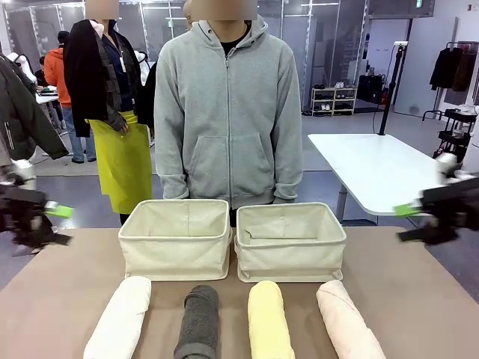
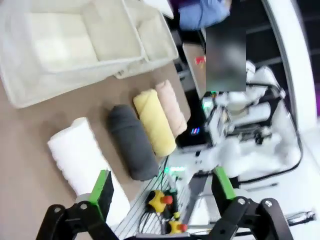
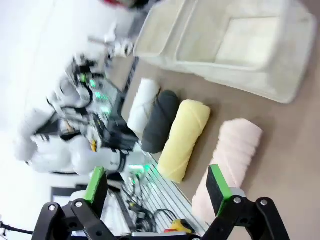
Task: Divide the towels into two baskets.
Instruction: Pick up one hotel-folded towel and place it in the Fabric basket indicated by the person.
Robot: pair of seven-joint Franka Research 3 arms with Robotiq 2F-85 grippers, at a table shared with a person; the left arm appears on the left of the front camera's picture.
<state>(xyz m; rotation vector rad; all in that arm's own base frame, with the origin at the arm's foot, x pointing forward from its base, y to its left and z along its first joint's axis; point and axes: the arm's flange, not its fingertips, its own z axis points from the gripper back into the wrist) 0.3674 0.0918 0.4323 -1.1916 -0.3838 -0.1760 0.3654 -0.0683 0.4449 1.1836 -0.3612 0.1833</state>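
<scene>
Four towel rolls lie side by side along the near edge of the brown table: white (image 1: pixel 120 318), dark grey (image 1: pixel 199 321), pale yellow (image 1: pixel 269 320) and pale pink (image 1: pixel 347 321). Behind them stand two cream canvas baskets, left (image 1: pixel 177 239) and right (image 1: pixel 290 241), both with nothing inside. My left gripper (image 1: pixel 46 223) hovers open at the far left edge, my right gripper (image 1: pixel 419 218) open at the far right. From the left wrist, the open left gripper (image 2: pixel 161 192) hangs above the white towel (image 2: pixel 80 157). The open right gripper (image 3: pixel 156 187) hangs near the pink towel (image 3: pixel 227 162).
A person in a grey hoodie (image 1: pixel 228 112) stands right behind the baskets at the far side. A white table (image 1: pixel 374 168) is beyond at the right. Bare brown tabletop (image 1: pixel 67 269) lies left and right of the baskets.
</scene>
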